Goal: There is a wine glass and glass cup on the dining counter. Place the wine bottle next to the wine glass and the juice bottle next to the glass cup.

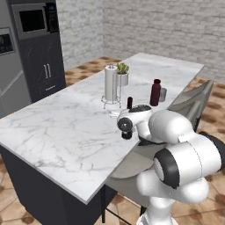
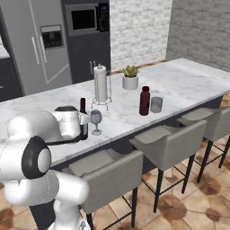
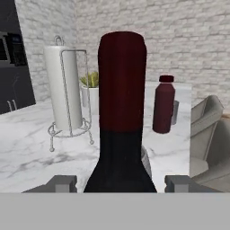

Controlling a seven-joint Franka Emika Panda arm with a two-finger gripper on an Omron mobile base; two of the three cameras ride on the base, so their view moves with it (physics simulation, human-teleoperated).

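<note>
The wine bottle (image 3: 122, 112), near-black with a dark red capsule, stands upright between my fingertips, and my gripper (image 3: 119, 183) is open around its body. In the right base view the wine bottle (image 2: 82, 105) is just left of the wine glass (image 2: 95, 119), near the front edge of the dining counter (image 2: 188, 81). The bottle's base shows below my hand. Further right, the maroon juice bottle (image 2: 144, 101) stands beside the glass cup (image 2: 156, 104). From the left base view I see the wine bottle's neck (image 1: 129, 102), the juice bottle (image 1: 155, 92) and the glass cup (image 1: 163, 94).
A paper-towel roll (image 2: 100, 83) on a wire stand and a potted plant (image 2: 130, 77) stand behind the bottles. Grey stools (image 2: 166, 143) line the counter's near side. A fridge and wall oven (image 2: 85, 20) lie beyond the counter.
</note>
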